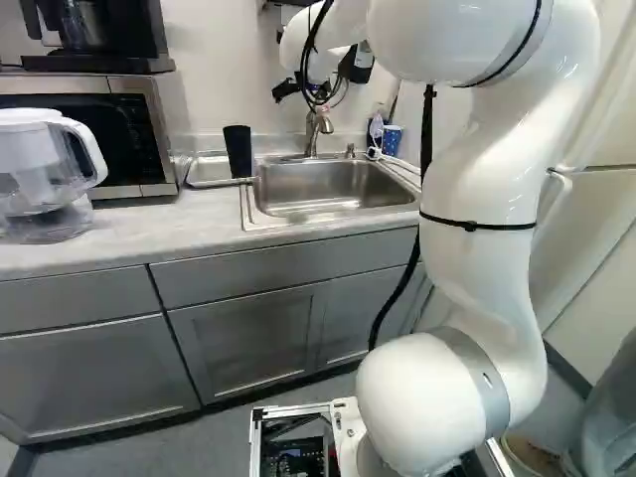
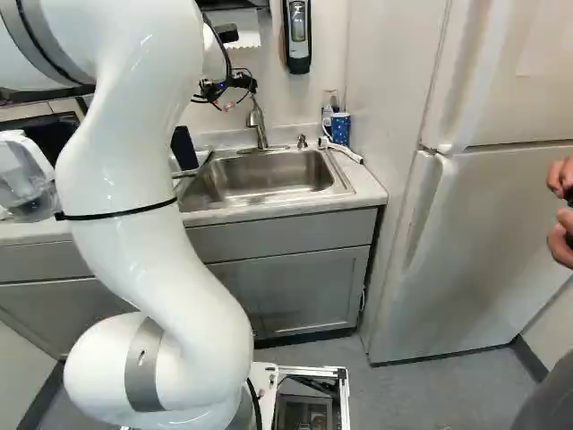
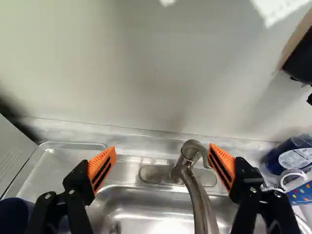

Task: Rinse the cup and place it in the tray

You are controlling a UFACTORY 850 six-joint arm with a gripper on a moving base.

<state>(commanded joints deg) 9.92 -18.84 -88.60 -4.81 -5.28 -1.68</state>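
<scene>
Dark blue cup (image 1: 238,152), upright (tapering downward), beside the sink, near shallow metal tray (image 3: 63,168)

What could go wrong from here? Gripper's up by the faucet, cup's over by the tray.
1. Faucet strike: the open gripper straddles the faucet in the wrist view, one orange pad very near it. A sideways move could bump it.
2. Cup tip: the dark cup stands tall and narrow at the tray's sink-side end; a low sweep might topple it.
3. Snag: cables loop loosely at the wrist and may catch the faucet.
</scene>
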